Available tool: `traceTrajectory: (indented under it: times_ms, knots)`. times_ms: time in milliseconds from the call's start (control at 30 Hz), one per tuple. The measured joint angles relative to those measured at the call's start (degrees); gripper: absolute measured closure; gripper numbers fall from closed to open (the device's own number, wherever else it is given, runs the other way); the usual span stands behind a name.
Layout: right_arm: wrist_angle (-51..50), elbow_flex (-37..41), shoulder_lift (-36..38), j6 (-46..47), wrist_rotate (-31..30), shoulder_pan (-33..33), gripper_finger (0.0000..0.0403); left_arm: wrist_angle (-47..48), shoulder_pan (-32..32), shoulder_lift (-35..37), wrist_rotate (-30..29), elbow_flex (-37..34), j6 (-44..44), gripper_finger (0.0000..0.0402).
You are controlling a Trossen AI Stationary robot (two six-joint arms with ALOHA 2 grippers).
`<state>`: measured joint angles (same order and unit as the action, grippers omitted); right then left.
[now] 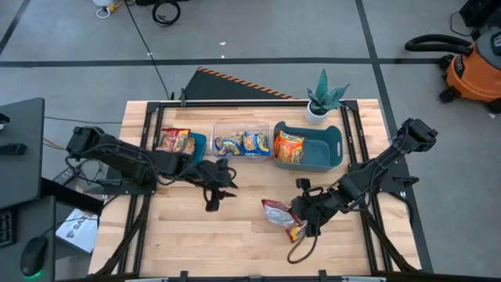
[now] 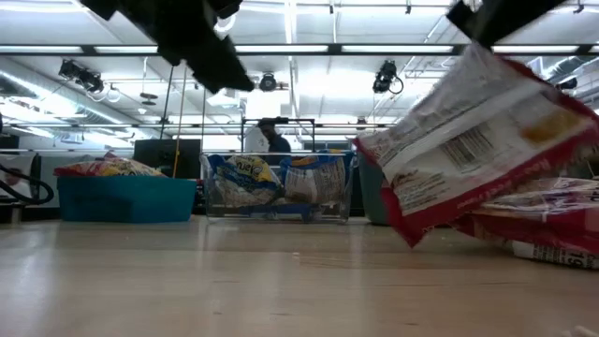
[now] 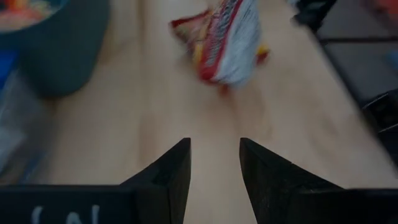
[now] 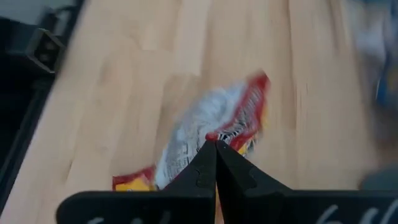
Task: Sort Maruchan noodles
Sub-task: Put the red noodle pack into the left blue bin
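A red-and-silver noodle packet hangs tilted above the worktop, one edge pinched in the right pincer, whose fingers are pressed fully together on it. Another red packet lies flat on the wood just beside it. Along the far edge, a teal bin holds an orange-yellow packet, a clear bin holds blue-and-yellow packets, and a smaller teal bin at the left holds red ones. The left pincer hovers over bare wood near the middle, fingers partly apart, holding nothing. A potted plant stands at the back.
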<state>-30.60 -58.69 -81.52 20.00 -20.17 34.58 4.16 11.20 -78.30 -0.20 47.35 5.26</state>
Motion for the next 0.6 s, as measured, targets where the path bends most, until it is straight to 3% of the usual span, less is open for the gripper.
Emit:
traceTrajectory:
  times_ms: [233,467,600]
  knots:
    - [9.09,-1.12,0.02,-17.06,-0.10,-1.08,0.0400,-14.68,-0.52,-6.22,9.89,0.00,1.55,0.0205]
    - [14.46,-1.12,0.02,-24.02,3.69,-4.22,0.0400,-25.08,-0.53,-11.50,10.79,0.04,0.05,0.0109]
    - [17.13,-1.12,0.02,-27.18,5.19,-5.76,0.0400,-28.24,-0.81,-14.12,11.94,1.36,0.04,0.0089]
